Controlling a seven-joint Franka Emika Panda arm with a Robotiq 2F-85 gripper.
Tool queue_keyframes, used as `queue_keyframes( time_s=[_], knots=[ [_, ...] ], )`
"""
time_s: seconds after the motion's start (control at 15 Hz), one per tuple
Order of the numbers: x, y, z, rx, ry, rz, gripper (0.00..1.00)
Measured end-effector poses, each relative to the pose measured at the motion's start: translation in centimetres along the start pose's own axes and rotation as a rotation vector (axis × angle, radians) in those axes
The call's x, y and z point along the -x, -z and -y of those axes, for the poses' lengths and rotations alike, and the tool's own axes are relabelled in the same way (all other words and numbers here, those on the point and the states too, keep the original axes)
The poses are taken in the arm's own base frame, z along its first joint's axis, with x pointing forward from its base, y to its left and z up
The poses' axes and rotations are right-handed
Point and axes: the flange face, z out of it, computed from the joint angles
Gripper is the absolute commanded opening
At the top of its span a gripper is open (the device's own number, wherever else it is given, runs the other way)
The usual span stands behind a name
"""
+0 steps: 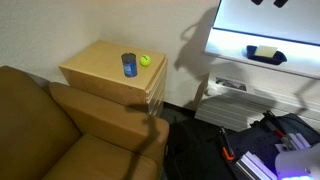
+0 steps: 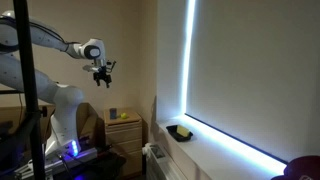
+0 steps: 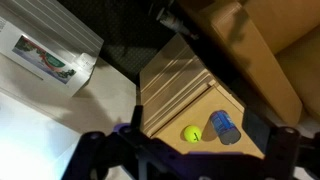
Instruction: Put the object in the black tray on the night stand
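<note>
While the white robot arm [image 2: 50, 38] reaches out high above the floor, its claw [image 2: 103, 76] hangs in open air, well apart from everything else in the room. The jaws stand spread wide and grip nothing. In the wrist view the dark fingers [image 3: 88, 150] sit far apart along the bottom edge.

Over by the window, a small shallow black tray [image 2: 182, 134] with a low rim rests on the long white ledge [image 2: 230, 155], beside the bright strip of light. A small pale yellow-green object [image 2: 177, 129] lies in that tray, too small from here to make out its shape.

The light tan wooden box-shaped night stand [image 1: 100, 68] stands by the wall, right beside the brown sofa [image 1: 50, 130] and well apart from the tray. On its flat top a small blue can [image 1: 129, 65] stands upright, with a round yellow-green ball [image 1: 145, 60] just beside it. The wrist view looks down on that same top from well above, with ball and can close together near one corner.
</note>
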Motion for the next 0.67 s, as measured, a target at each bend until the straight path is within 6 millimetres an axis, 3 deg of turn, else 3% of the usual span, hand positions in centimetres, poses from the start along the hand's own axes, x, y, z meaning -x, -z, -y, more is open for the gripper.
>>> queue_keyframes(
  time_s=[0.2, 0.4, 0.53, 0.67],
  knots=[
    [0.0, 0.0, -0.3, 0.005, -0.025, 0.000, 1.00],
    [0.9, -0.3, -4.2, 0.049, -0.178, 0.003, 1.00],
    [1.4, 1.0, -6.9, 0.053, -0.284, -0.037, 1.00],
    [1.6, 2.3, -7.7, 0.054, -0.327, -0.074, 1.00]
  ],
)
